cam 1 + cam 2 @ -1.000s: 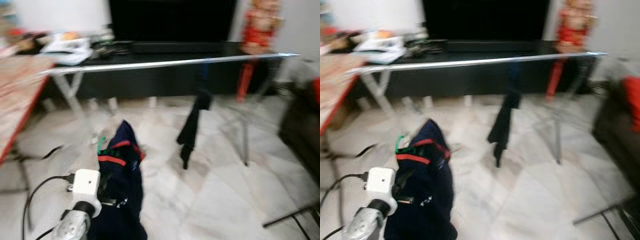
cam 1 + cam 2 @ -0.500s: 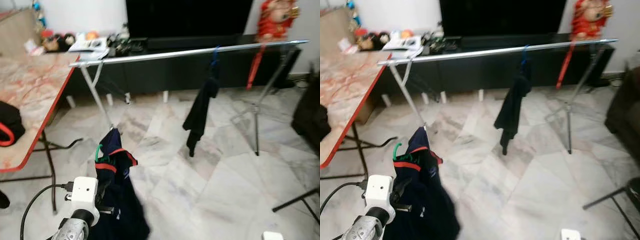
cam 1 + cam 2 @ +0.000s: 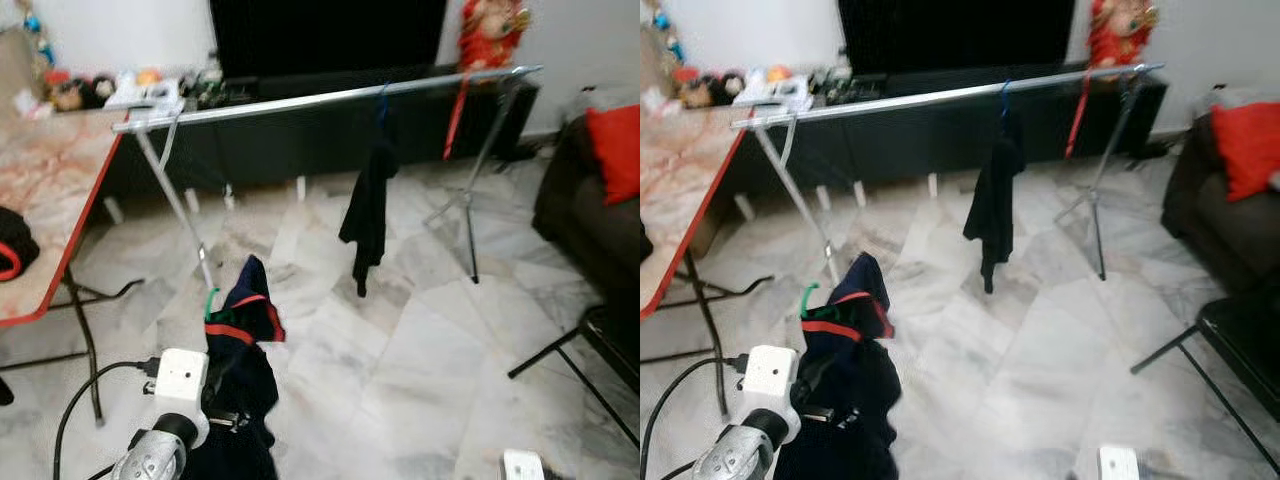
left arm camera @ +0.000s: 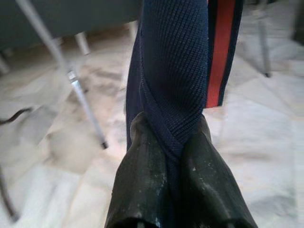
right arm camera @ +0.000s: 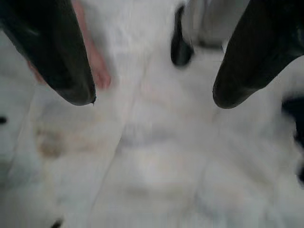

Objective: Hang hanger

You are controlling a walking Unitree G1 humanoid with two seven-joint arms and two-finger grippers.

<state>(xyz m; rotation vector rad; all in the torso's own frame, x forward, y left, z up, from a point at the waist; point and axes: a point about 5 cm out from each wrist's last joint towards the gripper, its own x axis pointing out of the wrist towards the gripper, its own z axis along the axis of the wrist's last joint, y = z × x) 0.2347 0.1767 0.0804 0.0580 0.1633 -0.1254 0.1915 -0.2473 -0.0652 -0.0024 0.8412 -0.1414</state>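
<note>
Hanger (image 3: 212,302), green, its hook poking up out of a navy garment (image 3: 240,385) with red stripes; both carried low in front of the robot over the marble floor (image 3: 400,360), well short of the rail. Left end effector (image 4: 173,156): fingers pinched together on a fold of the navy fabric, nothing between them but cloth. Right end effector (image 5: 152,99): fingers wide apart, empty, hanging over the floor. Clothes rail (image 3: 320,98), a silver bar on tripod legs, runs across the room ahead; one dark garment (image 3: 366,215) already hangs on it from a blue hanger near its middle. Change over the last second: blur gone, and the view has swung so the rail sits more aslant ahead, with a dark sofa with red cushion (image 3: 612,150) now further in at the right. Marble-topped bench (image 3: 50,200) on the left. Judgement: approach phase, hanger not yet raised; free rail towards its left end looks the likely spot.
</note>
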